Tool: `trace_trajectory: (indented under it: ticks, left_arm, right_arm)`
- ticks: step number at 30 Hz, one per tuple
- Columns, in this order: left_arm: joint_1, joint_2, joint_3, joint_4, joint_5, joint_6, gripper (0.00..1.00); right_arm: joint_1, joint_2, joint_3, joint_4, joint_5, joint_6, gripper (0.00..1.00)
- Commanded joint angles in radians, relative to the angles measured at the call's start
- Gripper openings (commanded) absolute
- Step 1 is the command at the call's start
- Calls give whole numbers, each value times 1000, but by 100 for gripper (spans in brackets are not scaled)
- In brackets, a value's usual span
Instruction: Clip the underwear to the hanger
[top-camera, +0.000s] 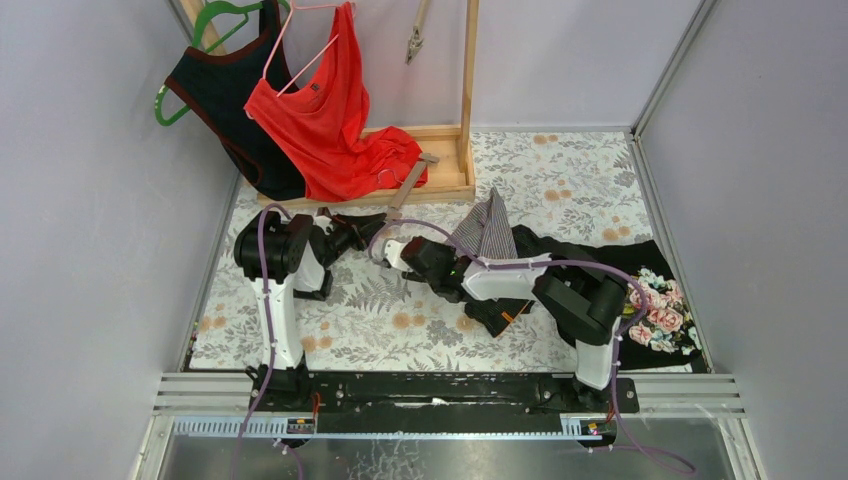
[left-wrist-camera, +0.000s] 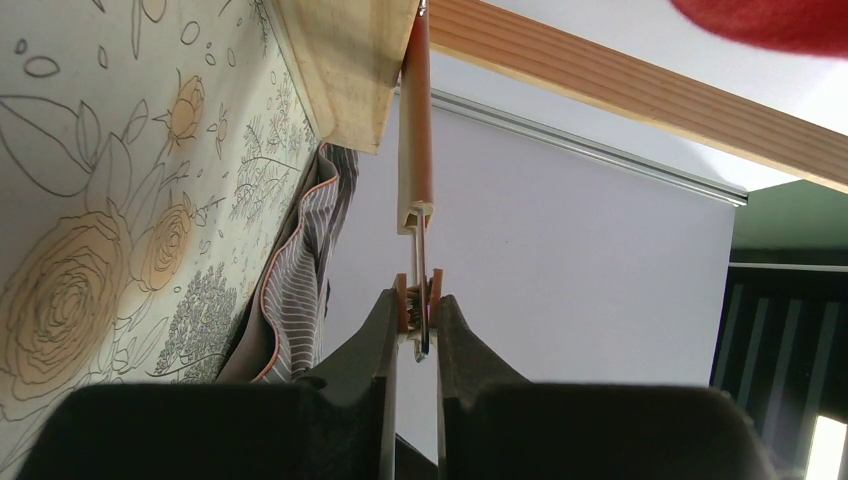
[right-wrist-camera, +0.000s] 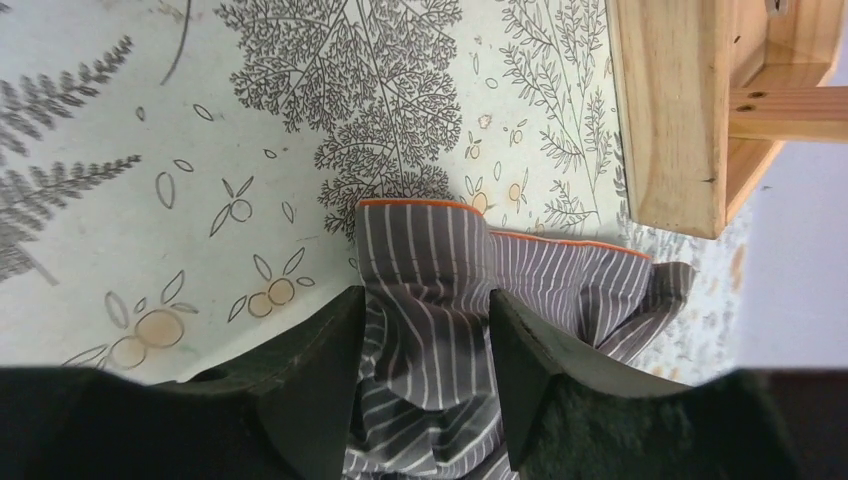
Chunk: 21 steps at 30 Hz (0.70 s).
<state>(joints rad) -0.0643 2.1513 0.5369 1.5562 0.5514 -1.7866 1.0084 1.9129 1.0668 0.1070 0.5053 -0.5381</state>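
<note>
Grey-striped underwear (right-wrist-camera: 560, 270) lies bunched on the floral tablecloth (right-wrist-camera: 150, 150) between the right gripper's (right-wrist-camera: 425, 300) half-closed fingers, grip uncertain, while the left gripper (left-wrist-camera: 415, 305) pinches the hanger's clip (left-wrist-camera: 421, 262); a shallow bite could let the fabric slip before reaching it.

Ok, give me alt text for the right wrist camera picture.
Grey striped underwear with orange trim sits bunched on a floral tablecloth, a fold between the right gripper's dark jaws. A wooden frame sits at upper right.
</note>
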Motion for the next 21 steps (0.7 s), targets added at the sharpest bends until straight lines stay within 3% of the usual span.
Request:
trace_trajectory:
  ticks: [1,6,7,12,16,21]
  left_arm:
    - [14,28,-5,54,13,12,0]
    - [13,28,-6,53,15,13,0]
    - [14,28,-5,53,17,12,0]
    - [13,29,-6,53,15,13,0]
    - [15,34,-1,53,16,12,0]
    - [14,39,0,53,15,12,0]
  right_arm:
    - [-35,-113,-7,-30,-170,130,54]
    - [-74,-150,-21,-39,-256,181,41]
    - [-76,-146,-21,-39,-246,182,42]
    - [-77,-157,-27,-54,-266,170,68]
    - [-73,-163,-32,-67,-283,164,72]
    - [-50,-114,-16,-73,-178,132,71]
